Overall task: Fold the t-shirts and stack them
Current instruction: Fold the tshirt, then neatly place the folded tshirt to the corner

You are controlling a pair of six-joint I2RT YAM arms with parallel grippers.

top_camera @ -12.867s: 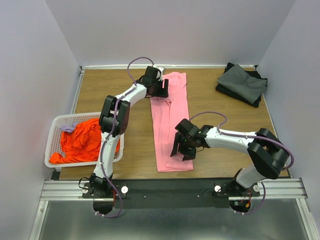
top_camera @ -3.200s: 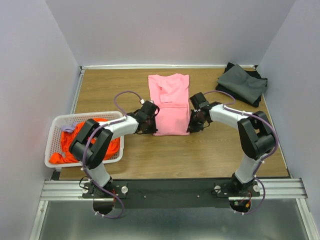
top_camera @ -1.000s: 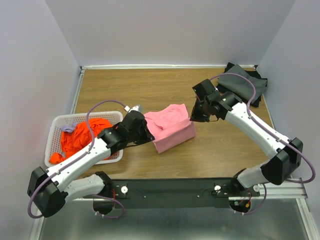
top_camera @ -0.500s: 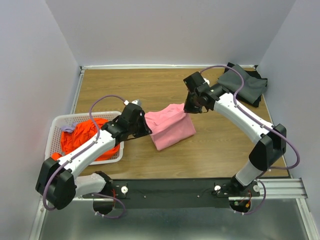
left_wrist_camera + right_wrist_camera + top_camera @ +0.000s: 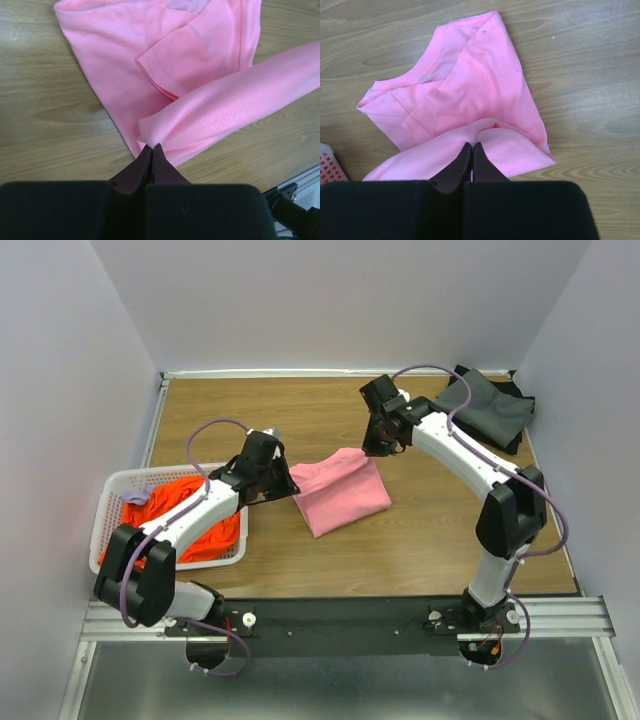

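The light pink t-shirt (image 5: pixel 342 495) lies folded into a small bundle at the middle of the wooden table, its far edge lifted. My left gripper (image 5: pixel 287 480) is shut on its left corner, where the cloth (image 5: pixel 200 75) bunches at the fingertips (image 5: pixel 151 146). At the right far corner my right gripper (image 5: pixel 378 448) is shut on a raised pink fold (image 5: pixel 470 85), fingertips (image 5: pixel 471 145) pinched together. An orange t-shirt (image 5: pixel 165 520) sits crumpled in the basket. Dark grey t-shirts (image 5: pixel 485 408) are stacked at the far right corner.
A white slotted basket (image 5: pixel 103 525) stands at the table's left near side, beside my left arm, with a small purple cloth (image 5: pixel 135 497) in its far corner. Its corner (image 5: pixel 329 167) shows in the right wrist view. Walls enclose the table on three sides.
Both grippers have moved a little toward the far side while keeping hold of the pink t-shirt. The bundle's far edge has risen with them.
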